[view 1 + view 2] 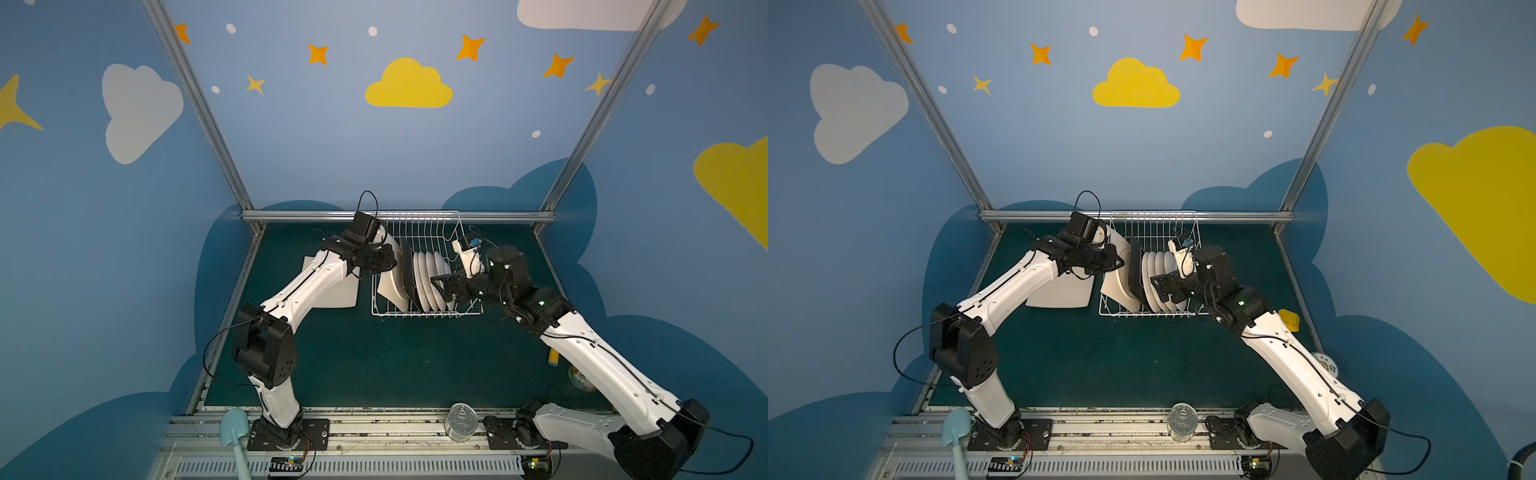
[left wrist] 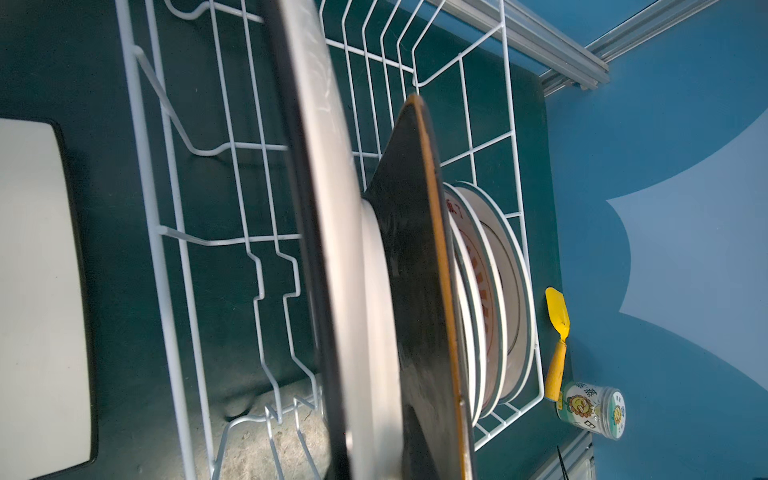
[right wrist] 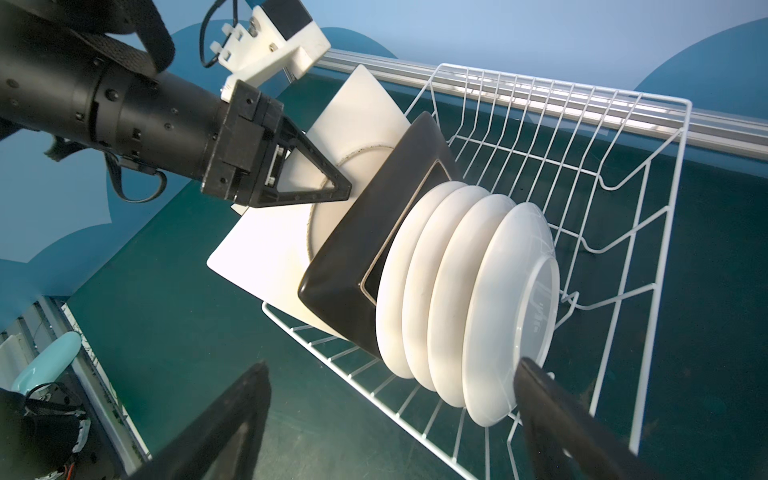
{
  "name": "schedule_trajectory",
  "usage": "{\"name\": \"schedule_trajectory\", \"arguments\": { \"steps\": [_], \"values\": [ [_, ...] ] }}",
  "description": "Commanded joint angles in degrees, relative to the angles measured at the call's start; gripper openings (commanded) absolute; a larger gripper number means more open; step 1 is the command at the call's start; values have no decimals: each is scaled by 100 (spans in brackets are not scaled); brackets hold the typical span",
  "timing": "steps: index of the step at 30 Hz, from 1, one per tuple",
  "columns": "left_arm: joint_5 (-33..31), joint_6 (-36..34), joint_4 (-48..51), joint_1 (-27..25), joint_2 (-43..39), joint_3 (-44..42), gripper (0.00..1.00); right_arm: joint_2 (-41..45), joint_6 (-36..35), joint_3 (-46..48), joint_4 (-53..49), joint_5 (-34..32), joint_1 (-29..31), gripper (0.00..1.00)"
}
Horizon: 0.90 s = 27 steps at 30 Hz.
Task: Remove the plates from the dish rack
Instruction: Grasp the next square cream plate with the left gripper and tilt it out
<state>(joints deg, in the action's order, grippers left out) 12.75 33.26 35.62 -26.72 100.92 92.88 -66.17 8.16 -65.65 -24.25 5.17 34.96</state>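
Dark green table (image 1: 374,365) under cloud-painted blue walls (image 1: 291,145) carries the white wire dish rack (image 1: 424,232) near the back. Standing on edge in it are a cream square plate (image 3: 266,257), a black square plate (image 3: 345,266) and four round white plates (image 3: 457,291) (packed close together). The left pincer (image 3: 343,189) is clamped on the cream square plate's edge; the right pincer (image 1: 441,287) gapes wide beside the round white plates, gripping nothing. A second cream square plate (image 1: 332,295) lies flat on the table, left of the rack.

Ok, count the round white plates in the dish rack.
4, on edge in one row in the dish rack: first beside the black square plate, then second, third, and fourth outermost. None looks hidden.
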Motion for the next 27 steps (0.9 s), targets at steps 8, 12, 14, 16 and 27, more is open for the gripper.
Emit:
{"name": "schedule_trajectory", "arguments": {
  "steps": [8, 12, 14, 16, 27],
  "values": [
    [471, -81, 6, 140, -651, 125, 3, 69, 23, -57, 11, 41, -16, 91],
    [536, -88, 55, 201, -737, 117, 3, 112, 1, -84, -31, -32, -21, 91],
    [535, -103, 85, 218, -789, 116, 3, 122, 2, -80, -36, -25, -19, 91],
    [526, -85, 86, 229, -882, 75, 3, 106, 16, -76, -27, 1, -24, 91],
    [515, -56, 90, 414, -1438, 2, 3, -25, 27, -150, 32, 110, -23, 91]
  ]
}}
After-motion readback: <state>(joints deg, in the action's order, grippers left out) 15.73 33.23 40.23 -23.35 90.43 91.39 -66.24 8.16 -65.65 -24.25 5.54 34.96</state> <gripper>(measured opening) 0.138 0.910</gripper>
